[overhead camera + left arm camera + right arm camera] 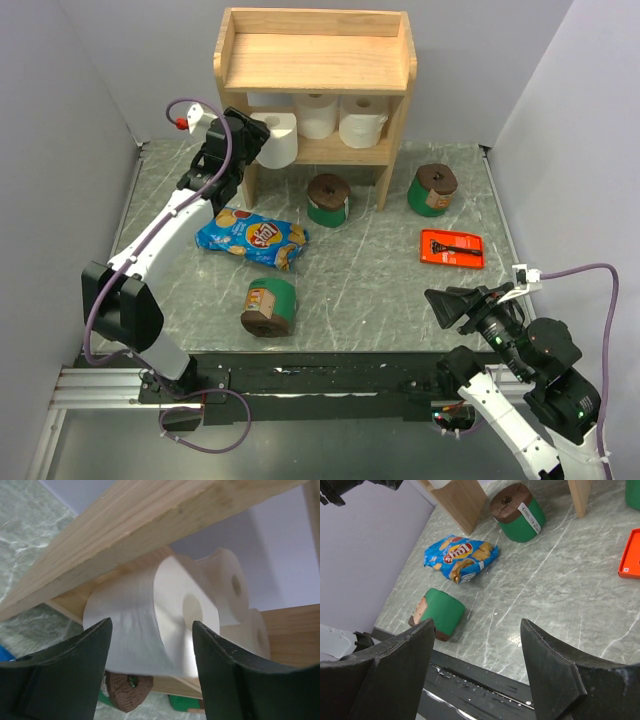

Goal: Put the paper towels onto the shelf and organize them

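Now the left gripper point(151, 624) stands half open, white roll point(137, 612) just ahead, whether gripped or not can't be told

Blue chip bag point(250, 240), left of table centre: the Lay's brand logo is legible. Green roll point(520, 512) near the shelf leg: white label, print too small to read. Orange package point(452, 248): nothing legible.

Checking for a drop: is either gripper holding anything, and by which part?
The right gripper holds nothing. The left gripper flanks the white roll at the shelf; a grip cannot be told.
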Motion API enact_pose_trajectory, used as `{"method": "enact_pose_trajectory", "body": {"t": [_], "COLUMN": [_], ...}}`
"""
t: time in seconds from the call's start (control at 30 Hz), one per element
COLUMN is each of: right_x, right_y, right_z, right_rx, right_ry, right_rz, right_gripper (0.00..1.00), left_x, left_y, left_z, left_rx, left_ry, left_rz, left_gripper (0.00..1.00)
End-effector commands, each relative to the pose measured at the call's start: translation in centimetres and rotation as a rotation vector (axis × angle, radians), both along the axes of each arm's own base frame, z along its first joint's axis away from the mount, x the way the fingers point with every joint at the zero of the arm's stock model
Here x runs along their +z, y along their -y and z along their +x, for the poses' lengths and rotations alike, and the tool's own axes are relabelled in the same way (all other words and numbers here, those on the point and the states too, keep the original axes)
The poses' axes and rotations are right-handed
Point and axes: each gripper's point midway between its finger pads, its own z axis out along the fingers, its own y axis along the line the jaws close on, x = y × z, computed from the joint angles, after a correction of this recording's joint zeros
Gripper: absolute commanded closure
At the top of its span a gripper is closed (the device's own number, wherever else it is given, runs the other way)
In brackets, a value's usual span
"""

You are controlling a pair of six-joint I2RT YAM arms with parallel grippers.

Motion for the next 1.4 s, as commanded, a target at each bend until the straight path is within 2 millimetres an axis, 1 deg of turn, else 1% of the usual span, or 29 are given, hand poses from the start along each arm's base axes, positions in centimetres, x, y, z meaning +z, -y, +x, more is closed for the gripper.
{"method": "enact_pose_trajectory", "body": {"t": [0.0,0.03,0.13,0.2,0.23,0.27,0.3,0.33,0.4,0.43,0.5,0.53,0.57,0.6,0.63,0.67,0.73,0.77,0.8,0.83,0.87,0.93,1.0,1.03,1.1,1.13,1.2,1.33,1.37], "right_x": [1.7,1.7,1.5,1.6,1.6,1.6,1.5,1.5,1.4,1.4,1.1,0.9,0.8,0.6,0.6,0.7,0.9,1.1,1.3,1.3,1.5,1.5,1.5,1.6,1.6,1.5,1.7,1.6,1.6], "right_y": [0.5,0.5,0.5,0.5,0.6,0.6,0.6,0.7,0.7,0.7,0.6,0.6,0.6,0.6,0.6,0.6,0.6,0.4,0.4,0.4,0.4,0.3,0.3,0.2,0.2,0.1,0.0,-0.1,-0.2], "right_z": [-0.4,-0.4,-0.3,-0.5,-0.4,-0.4,-0.4,-0.4,-0.4,-0.4,-0.3,-0.3,-0.2,-0.2,-0.2,-0.2,-0.1,-0.2,-0.2,-0.1,-0.1,-0.1,0.1,0.1,0.2,0.3,0.4,0.6,0.7], "right_rx": [-0.006,-0.006,-0.007,-0.006,-0.009,-0.009,-0.012,-0.014,-0.012,-0.012,-0.009,-0.014,-0.015,-0.015,-0.017,-0.017,-0.017,-0.004,-0.003,-0.004,-0.004,-0.005,-0.007,-0.007,-0.008,-0.007,-0.007,-0.009,-0.009], "right_ry": [0.054,0.056,0.051,0.055,0.053,0.054,0.053,0.053,0.054,0.054,0.044,0.041,0.036,0.032,0.036,0.039,0.045,0.049,0.056,0.057,0.06,0.056,0.049,0.047,0.04,0.032,0.03,0.023,0.019], "right_rz": [0.015,0.016,0.011,0.013,0.014,0.012,0.014,0.011,0.009,0.009,-0.003,-0.006,-0.009,-0.013,-0.013,-0.009,-0.007,-0.006,-0.003,-0.001,0.0,0.005,0.002,0.003,0.0,-0.003,-0.002,0.0,-0.003], "right_gripper": [0.24,0.24,0.24,0.24,0.24,0.24,0.24,0.24,0.24,0.24,0.24,0.24,0.24,0.24,0.24,0.24,0.24,0.24,0.24,0.24,0.24,0.24,0.24,0.24,0.24,0.24,0.24,0.24,0.24], "left_x": [5.2,5.5,5.8,5.6,5.7,4.8,4.4,3.6,4.4,4.2,4.2,4.1,3.9,3.6,3.3,2.6,1.7,1.3,1.2,0.6,0.7,0.4,0.4,-0.2,0.2,-0.2,-0.4,-1.0,-1.1], "left_y": [0.0,0.0,0.3,0.8,1.2,1.9,1.9,1.7,2.6,2.5,4.2,4.6,5.4,5.8,6.2,6.8,7.3,7.9,8.1,7.7,8.1,7.9,7.7,7.6,7.1,7.0,6.6,6.2,5.8], "left_z": [-0.2,-0.5,-1.2,-1.7,-2.2,-2.7,-3.1,-3.8,-4.6,-5.1,-6.0,-6.1,-6.4,-6.5,-6.1,-6.3,-5.4,-5.4,-5.1,-4.4,-4.2,-3.4,-2.8,-2.5,-2.1,-1.9,-1.6,-0.3,0.1], "left_rx": [0.002,-0.008,-0.045,-0.085,-0.133,-0.163,-0.169,-0.182,-0.218,-0.238,-0.32,-0.352,-0.381,-0.395,-0.41,-0.424,-0.431,-0.442,-0.435,-0.401,-0.392,-0.362,-0.343,-0.342,-0.298,-0.293,-0.273,-0.227,-0.217], "left_ry": [0.137,0.144,0.159,0.171,0.188,0.178,0.175,0.168,0.221,0.231,0.259,0.268,0.269,0.261,0.252,0.228,0.197,0.189,0.188,0.168,0.179,0.159,0.149,0.132,0.135,0.126,0.115,0.094,0.088], "left_rz": [-0.031,-0.019,0.035,0.085,0.169,0.218,0.261,0.343,0.402,0.47,0.528,0.592,0.623,0.66,0.726,0.764,0.857,0.893,0.929,1.006,1.048,1.138,1.181,1.225,1.242,1.277,1.31,1.382,1.383], "left_gripper": [0.26,0.25,0.25,0.26,0.28,0.29,0.3,0.32,0.35,0.4,0.42,0.42,0.46,0.49,0.52,0.53,0.56,0.57,0.58,0.59,0.59,0.59,0.61,0.63,0.63,0.62,0.62,0.62,0.61]}}
